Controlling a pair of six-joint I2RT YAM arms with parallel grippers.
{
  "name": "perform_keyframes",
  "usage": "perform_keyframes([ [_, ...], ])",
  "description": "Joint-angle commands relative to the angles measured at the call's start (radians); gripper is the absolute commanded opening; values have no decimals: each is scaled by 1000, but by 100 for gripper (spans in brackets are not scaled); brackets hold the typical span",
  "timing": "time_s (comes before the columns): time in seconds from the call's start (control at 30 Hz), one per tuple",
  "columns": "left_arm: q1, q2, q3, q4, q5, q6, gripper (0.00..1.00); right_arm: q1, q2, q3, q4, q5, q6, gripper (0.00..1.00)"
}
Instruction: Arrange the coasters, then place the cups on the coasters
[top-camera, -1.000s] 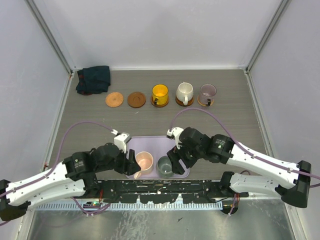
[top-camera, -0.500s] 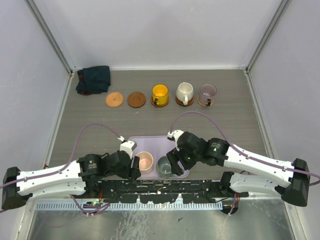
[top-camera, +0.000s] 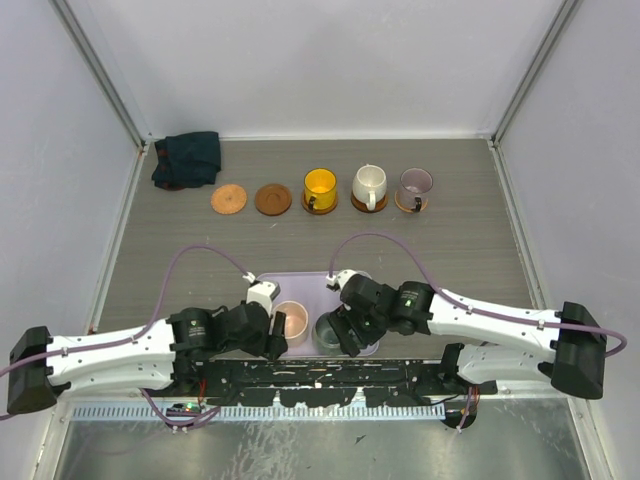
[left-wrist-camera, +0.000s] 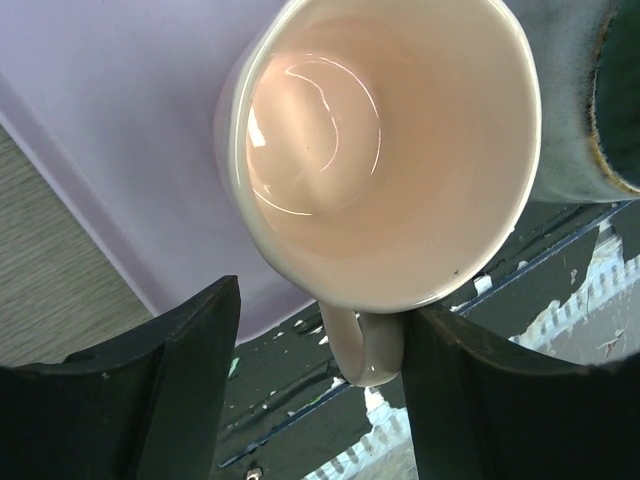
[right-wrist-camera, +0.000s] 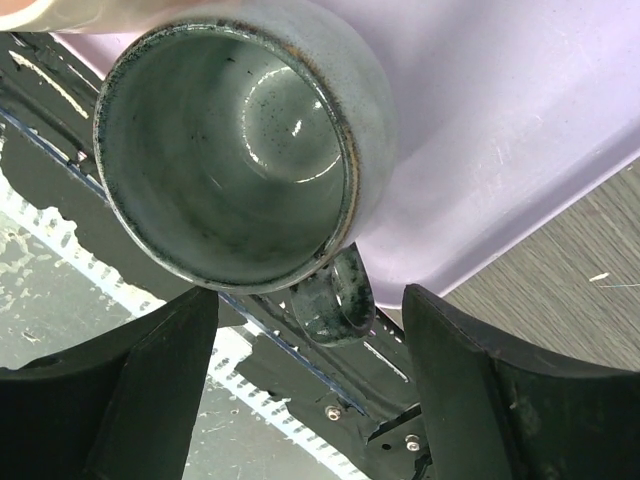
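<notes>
- The pale pink glazed mug (left-wrist-camera: 385, 150) and the speckled grey-green stoneware mug (right-wrist-camera: 230, 160) stood upright side by side at the near end of the lilac rectangular tray (top-camera: 300, 285). The pink one was on the left, and its handle pointed to the near left, the green one's mostly to the right.
- The left gripper (left-wrist-camera: 325, 385) was unclenched. Its dark fingers stood on either side of the pink mug's handle with a gap showing only on the left side, so it was grasping nothing.
- The right gripper (right-wrist-camera: 320, 370) was likewise spread wide around the green mug's handle, touching neither the handle nor the mug wall.
- This looked like the line-up for a handle pinch, since the handles faced the arms and gave the jaws something narrow to close on.
- Along the far side of the table, the yellow-orange mug (top-camera: 320, 187), the cream white mug (top-camera: 368, 185) and the translucent purple-grey mug (top-camera: 414, 185) each sat on a coaster.
- To their left, the orange-tan cork disc (top-camera: 228, 199) and the dark brown wooden disc (top-camera: 273, 198) lay bare, probably waiting for the two tray mugs.
- A folded dark teal cloth (top-camera: 187, 159) lay in the far left corner.
- No brand, label or writing could be read on any mug, coaster or tray.
</notes>
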Motion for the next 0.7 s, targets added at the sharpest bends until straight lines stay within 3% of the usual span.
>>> perform_keyframes([
  [0.0, -4, 28, -7, 94, -25, 18, 63, 17, 2, -5, 63, 26, 28, 78],
  [0.2, -4, 73, 8, 112, -33, 35, 61, 28, 18, -7, 78, 29, 35, 74],
  [0.4, -4, 69, 9, 114, -88, 32, 57, 38, 43, -8, 96, 21, 46, 56],
  [0.53, -4, 66, 17, 114, -134, 37, 51, 46, 79, -8, 109, 27, 56, 37],
  [0.67, -4, 68, 20, 123, -149, 41, 50, 60, 118, -2, 119, 32, 62, 36],
])
